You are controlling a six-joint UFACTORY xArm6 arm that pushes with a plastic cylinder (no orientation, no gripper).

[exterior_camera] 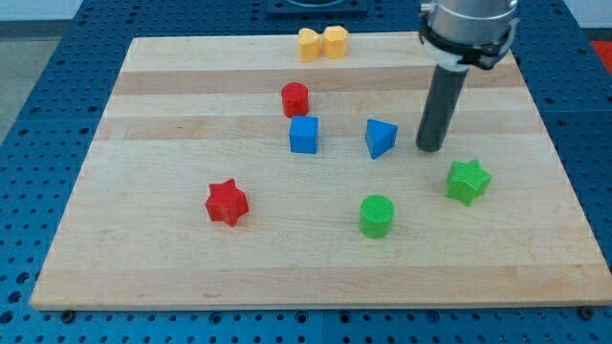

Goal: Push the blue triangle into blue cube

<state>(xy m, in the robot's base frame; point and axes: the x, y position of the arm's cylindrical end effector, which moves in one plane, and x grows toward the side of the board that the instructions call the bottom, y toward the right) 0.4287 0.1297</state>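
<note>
- Nearest me on the wooden board point(143, 268) are the green cylinder point(377, 215), right of centre, and the red star point(227, 202), well to the left of it.
- A little farther and to the right lies the green star point(469, 181), near the board's right side.
- My tip point(430, 148) rests on the board just beyond and to the left of the green star. It stands just to the right of the blue triangle point(380, 138), with a narrow gap between them, so it is not touching.
- I have no fingers to spread or close; I end in a plain dark rod standing upright.
- The blue triangle sits near the middle of the board, and the blue cube point(304, 135) is to its left, at about the same depth, with bare wood between the two.
- Just beyond the blue cube is the red cylinder point(295, 98), close to it; whether they touch I cannot tell.
- Farthest away, at the far edge, two yellow blocks point(322, 43) sit side by side, touching; their exact shapes I cannot make out.
</note>
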